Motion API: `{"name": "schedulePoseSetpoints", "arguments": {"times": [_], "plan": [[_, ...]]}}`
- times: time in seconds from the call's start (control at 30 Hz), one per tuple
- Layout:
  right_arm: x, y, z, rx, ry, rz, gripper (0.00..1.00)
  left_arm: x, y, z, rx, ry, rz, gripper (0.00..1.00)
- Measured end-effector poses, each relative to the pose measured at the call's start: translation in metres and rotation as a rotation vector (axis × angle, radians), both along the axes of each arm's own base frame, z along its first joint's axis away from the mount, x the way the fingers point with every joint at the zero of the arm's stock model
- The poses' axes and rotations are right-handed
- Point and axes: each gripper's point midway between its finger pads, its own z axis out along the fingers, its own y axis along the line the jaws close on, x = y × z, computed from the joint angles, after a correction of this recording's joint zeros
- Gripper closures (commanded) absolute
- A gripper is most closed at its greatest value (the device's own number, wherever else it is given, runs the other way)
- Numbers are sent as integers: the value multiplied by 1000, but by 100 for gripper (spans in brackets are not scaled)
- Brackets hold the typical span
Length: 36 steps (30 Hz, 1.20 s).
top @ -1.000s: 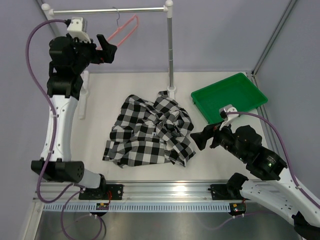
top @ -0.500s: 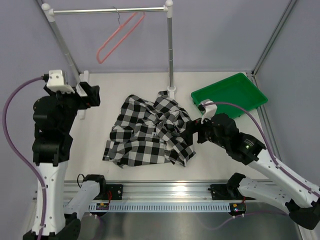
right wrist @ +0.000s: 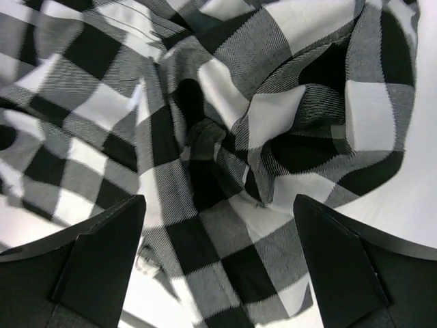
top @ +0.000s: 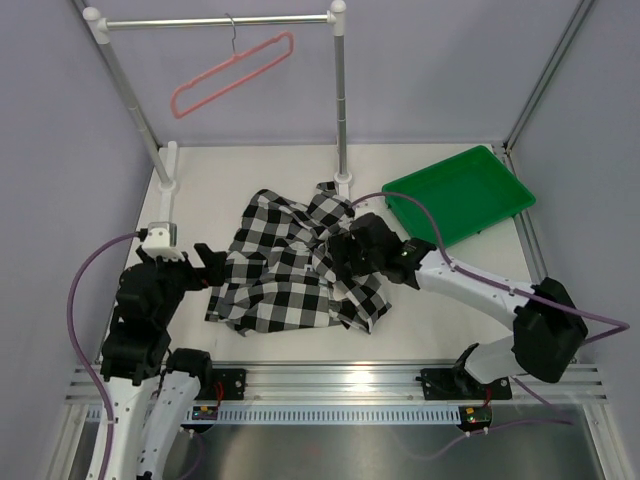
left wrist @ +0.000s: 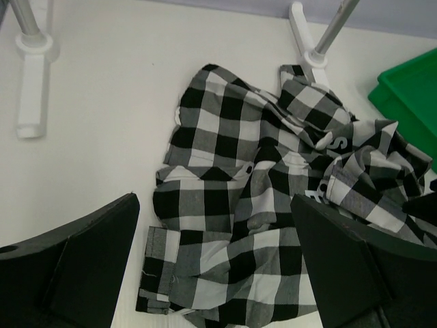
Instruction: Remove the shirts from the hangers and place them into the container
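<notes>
So, left gripper point(top: 208, 268) sits just left of the shirt point(top: 290, 270), jaws spread wide, holding nothing. Up behind the shirt's left side: 1 salmon-pink hanger point(top: 232, 72) on the silver rail point(top: 215, 21). Shirt itself: 1 soft, big b&w check thing, crumpled in a heap on the table point(top: 200, 190). Right gripper point(top: 338, 258) is over the shirt's right part, also wide open, gripping nothing. 1 green tray point(top: 460, 195) to the right of the shirt, not touching.

Bright even overhead light, soft shadows, sharp focus except for some blur in the right wrist view.
</notes>
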Motion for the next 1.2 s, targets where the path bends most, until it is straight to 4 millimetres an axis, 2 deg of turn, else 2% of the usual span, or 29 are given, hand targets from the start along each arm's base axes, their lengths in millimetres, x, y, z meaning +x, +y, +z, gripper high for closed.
{"name": "schedulePoseSetpoints", "arguments": {"times": [0.13,0.27,0.33,0.4,0.43,0.57,0.6,0.67,0.7,0.77,0.83,0.93,1.0,1.1,1.2], "plan": [[9,4,-41,-65,60,-43,0,-5,-1,-27,-1,27,4,1],[12,3,-75,-124,115,-72,2,-6,5,-36,0,16,41,1],[13,3,-85,-144,131,-82,6,-4,6,-39,0,12,50,1],[15,3,-92,-159,141,-89,17,-3,6,-44,3,19,55,1],[16,3,-95,-165,143,-93,28,-2,7,-46,5,22,58,1],[19,4,-97,-173,142,-101,55,-1,6,-46,5,19,55,1],[20,4,-96,-174,139,-103,69,-1,5,-46,5,16,53,1],[22,4,-95,-177,132,-107,81,-1,4,-45,4,11,48,1],[24,3,-94,-182,125,-113,91,-1,4,-44,4,9,46,1],[26,-1,-94,-197,114,-124,100,-1,3,-44,4,9,42,1],[26,-6,-93,-218,107,-134,100,-1,2,-44,3,9,41,1],[27,-17,-81,-251,75,-151,100,-1,2,-44,4,9,38,1],[29,-25,-63,-264,40,-164,100,-1,1,-44,3,9,35,1],[39,-39,-17,-249,-46,-202,100,-1,1,-44,3,9,33,1],[57,-56,43,-204,-155,-271,100,-1,0,-44,3,9,30,1]]}}
